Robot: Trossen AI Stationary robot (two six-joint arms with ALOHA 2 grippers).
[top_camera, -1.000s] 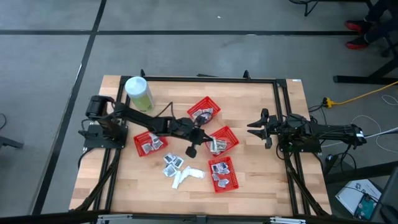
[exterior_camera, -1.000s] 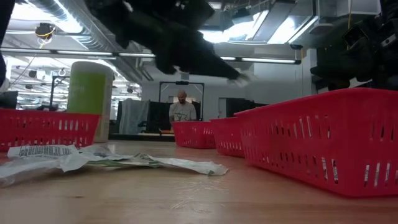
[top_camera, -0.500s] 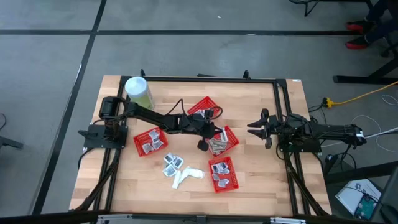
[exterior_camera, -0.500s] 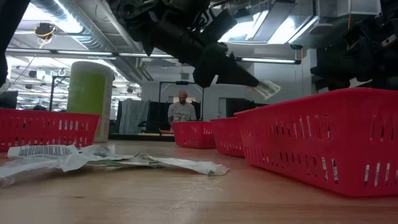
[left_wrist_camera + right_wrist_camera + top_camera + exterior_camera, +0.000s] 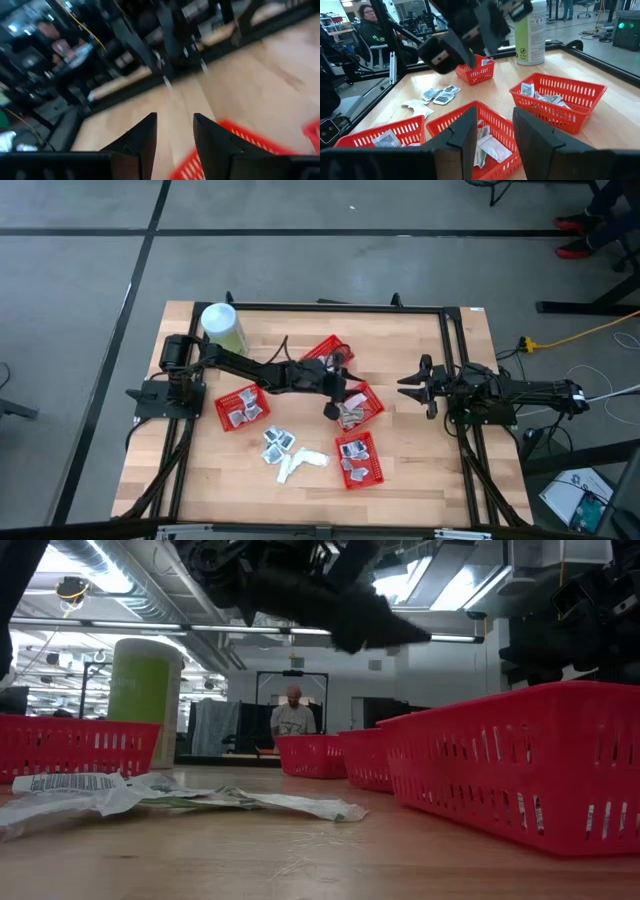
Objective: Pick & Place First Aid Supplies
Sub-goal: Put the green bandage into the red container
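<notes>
Drop step: left gripper [image 5: 333, 409], jaws parted and seemingly empty, over the middle red basket [image 5: 372, 395]; loose first-aid packets [image 5: 279, 442] lie beside that basket, next pick; right gripper [image 5: 415, 387] parted, idle.

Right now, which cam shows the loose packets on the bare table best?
The high view: the loose packets lie in full between the baskets. The low view shows them edge-on; the right wrist view shows them far off; the left wrist view misses them.

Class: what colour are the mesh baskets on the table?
Red baskets, clearest in the right wrist view.
</notes>
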